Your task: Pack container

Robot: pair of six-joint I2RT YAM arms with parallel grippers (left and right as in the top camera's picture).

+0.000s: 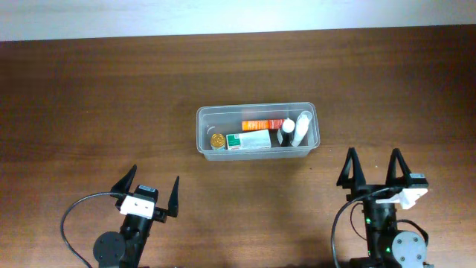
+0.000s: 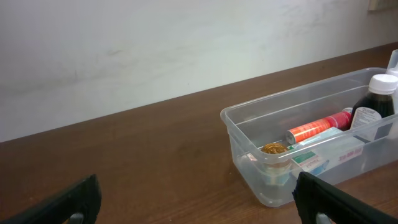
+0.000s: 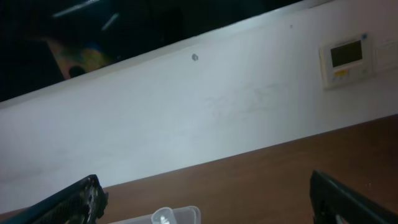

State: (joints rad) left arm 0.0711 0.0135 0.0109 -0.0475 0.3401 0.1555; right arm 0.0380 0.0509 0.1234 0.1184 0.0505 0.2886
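Note:
The clear plastic container [image 1: 204,126] stands at the table's middle. It holds a gold-capped jar [image 1: 217,141], a green-and-white box [image 1: 248,140], an orange-red tube [image 1: 262,124], a dark bottle with a white cap [image 1: 286,132] and a white bottle [image 1: 303,128]. In the left wrist view the container [image 2: 239,134] is at the right. In the right wrist view only its corner [image 3: 186,215] shows at the bottom edge. My left gripper [image 1: 151,184] is open and empty near the front left. My right gripper [image 1: 374,163] is open and empty near the front right.
The brown wooden table [image 1: 97,112] runs back to a white wall [image 2: 155,43]. A wall thermostat [image 3: 346,57] shows in the right wrist view. Black cables loop beside both arm bases at the front edge.

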